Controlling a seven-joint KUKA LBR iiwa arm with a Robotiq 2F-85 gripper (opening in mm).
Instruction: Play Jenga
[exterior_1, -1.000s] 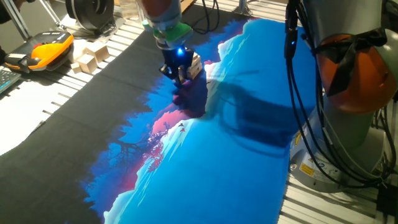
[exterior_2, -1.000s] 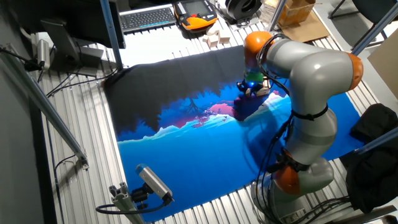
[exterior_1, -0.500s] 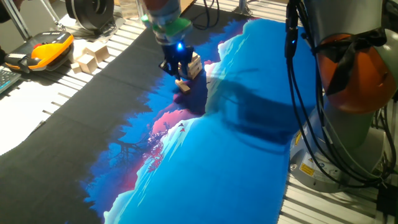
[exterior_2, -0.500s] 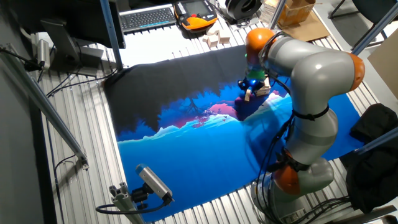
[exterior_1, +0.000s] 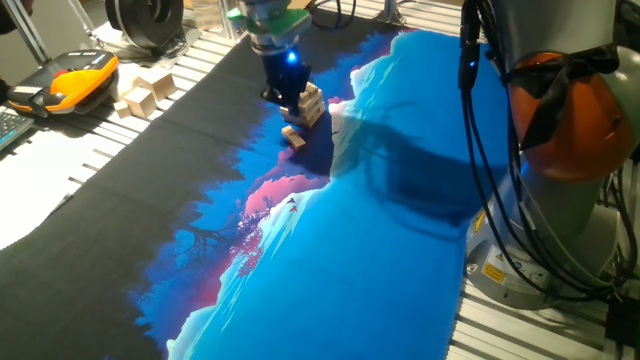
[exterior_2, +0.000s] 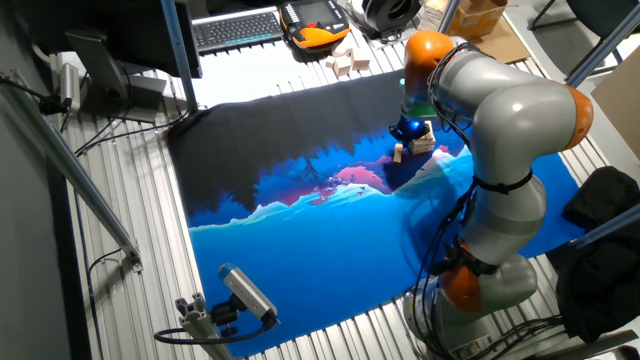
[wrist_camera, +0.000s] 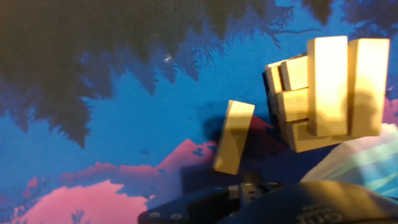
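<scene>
One printed mat across the table, blue below, dark above. Near its far edge, by the pale mountain print, the Jenga tower, crosswise layers intact. Just beside it, apart, one loose block flat on the mat. Above, gripper; fingers hidden, so open or closed cannot be told, but empty. Likely between pulls; next: lift that block onto the top, gently.
</scene>
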